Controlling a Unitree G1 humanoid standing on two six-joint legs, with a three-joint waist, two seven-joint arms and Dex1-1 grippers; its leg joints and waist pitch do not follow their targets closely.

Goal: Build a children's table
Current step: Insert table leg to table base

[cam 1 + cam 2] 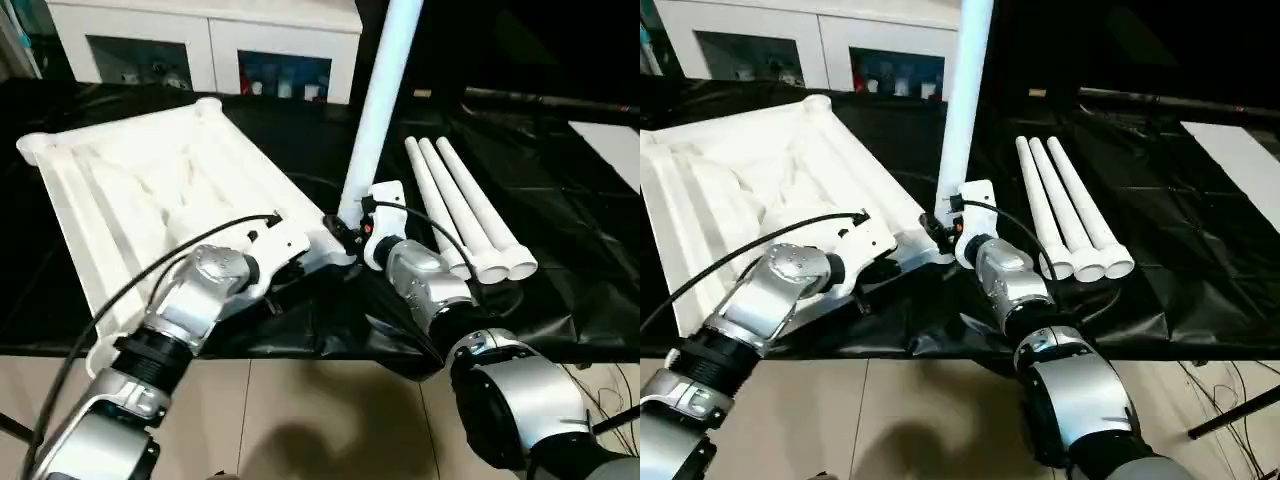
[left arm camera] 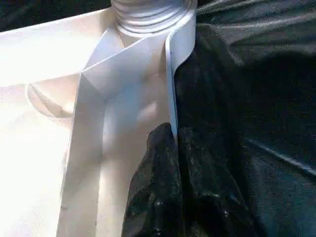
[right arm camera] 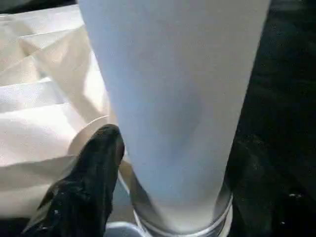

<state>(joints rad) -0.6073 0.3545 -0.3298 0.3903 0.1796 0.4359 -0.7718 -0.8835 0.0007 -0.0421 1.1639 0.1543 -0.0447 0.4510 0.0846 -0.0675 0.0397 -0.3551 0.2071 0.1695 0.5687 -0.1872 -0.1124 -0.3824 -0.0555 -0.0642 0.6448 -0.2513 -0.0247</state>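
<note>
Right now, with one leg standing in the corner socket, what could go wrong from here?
The upright leg leans, and the left wrist view shows thread above the socket, so it may not be fully screwed in and could tip once the right gripper lets go. The left gripper pinches the tabletop rim at the black-covered table's edge; a tug could slide it off. The three spare legs could roll.

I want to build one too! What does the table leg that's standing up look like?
The standing leg is a long, smooth white plastic tube, leaning slightly. Its threaded bottom end sits in the round corner socket of the upside-down tabletop. The right gripper is at its base, one black finger beside it.
</note>
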